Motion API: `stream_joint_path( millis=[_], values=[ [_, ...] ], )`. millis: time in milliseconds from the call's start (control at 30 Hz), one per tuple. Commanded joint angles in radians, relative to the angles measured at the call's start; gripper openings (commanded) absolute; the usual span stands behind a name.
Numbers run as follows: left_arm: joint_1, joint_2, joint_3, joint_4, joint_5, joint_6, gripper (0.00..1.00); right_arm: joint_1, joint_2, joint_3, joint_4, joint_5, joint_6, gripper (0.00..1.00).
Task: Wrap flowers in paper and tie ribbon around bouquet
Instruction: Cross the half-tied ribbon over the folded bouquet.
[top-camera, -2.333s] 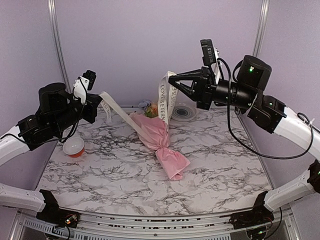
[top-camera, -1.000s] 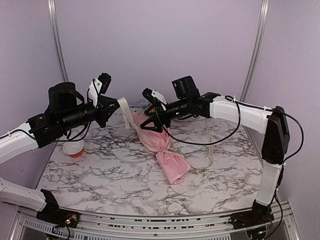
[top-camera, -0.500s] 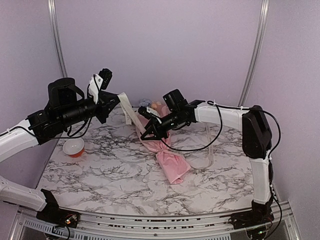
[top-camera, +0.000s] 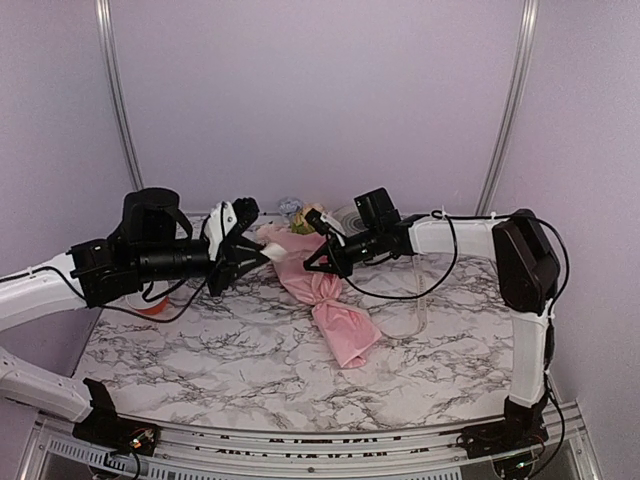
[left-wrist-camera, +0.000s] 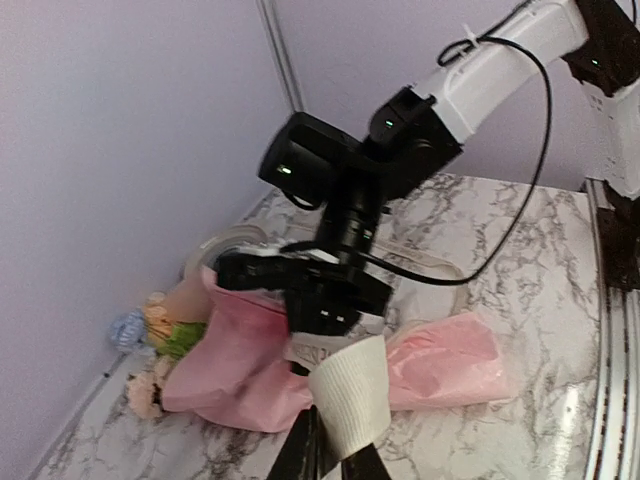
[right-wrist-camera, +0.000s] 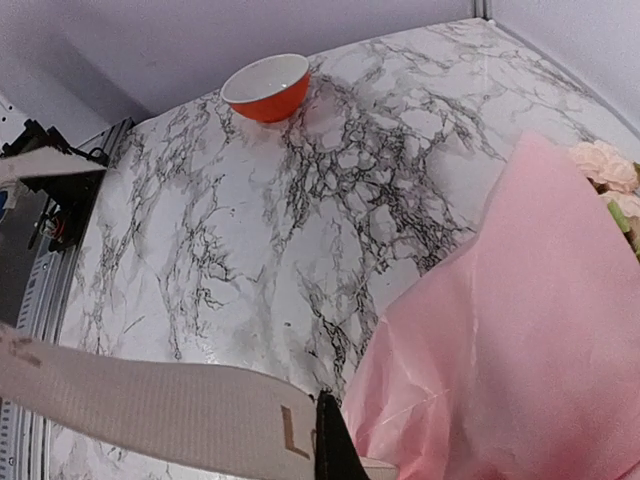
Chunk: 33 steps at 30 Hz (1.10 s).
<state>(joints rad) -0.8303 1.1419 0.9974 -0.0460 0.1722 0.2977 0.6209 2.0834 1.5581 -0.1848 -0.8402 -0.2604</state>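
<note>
Reaching level inward, left pincer and right pincer pinching ribbon.

The top camera looks down from high up and far back. Each wrist camera sits low and close. All see the long pink paper bouquet.

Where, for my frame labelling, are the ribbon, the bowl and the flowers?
ribbon (right-wrist-camera: 150, 400): right wrist view, on the flat cream band.
bowl (right-wrist-camera: 270, 105): right wrist view, on its orange outer wall.
flowers (left-wrist-camera: 158, 318): left wrist view, on a peach bloom.
</note>
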Motion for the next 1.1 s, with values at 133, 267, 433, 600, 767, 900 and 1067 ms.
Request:
stream_joint_path(
  millis=[133, 267, 433, 600, 767, 900, 1067],
  values=[
    [-0.133, 0.206, -0.191, -0.133, 0.108, 0.158, 0.58, -0.001, -0.135, -0.093, 0.200, 0.075, 0.068, 0.00],
    [-0.126, 0.243, -0.208, -0.070, 0.135, 0.201, 0.72, 0.002, -0.148, -0.115, 0.217, 0.045, 0.066, 0.00],
    [-0.010, 0.265, -0.234, 0.197, 0.276, 0.144, 0.71, 0.011, -0.166, -0.140, 0.239, 0.032, 0.054, 0.00],
    [0.099, 0.418, -0.177, 0.517, 0.275, -0.068, 0.42, 0.020, -0.172, -0.144, 0.221, 0.026, 0.035, 0.00],
    [0.131, 0.612, -0.062, 0.661, 0.256, -0.203, 0.51, 0.021, -0.176, -0.152, 0.230, 0.038, 0.047, 0.00],
    [0.131, 0.700, -0.015, 0.733, 0.317, -0.242, 0.53, 0.022, -0.181, -0.162, 0.232, 0.036, 0.049, 0.00],
    [0.130, 0.750, -0.011, 0.779, 0.340, -0.279, 0.22, 0.022, -0.186, -0.173, 0.239, 0.043, 0.051, 0.00]
  ],
)
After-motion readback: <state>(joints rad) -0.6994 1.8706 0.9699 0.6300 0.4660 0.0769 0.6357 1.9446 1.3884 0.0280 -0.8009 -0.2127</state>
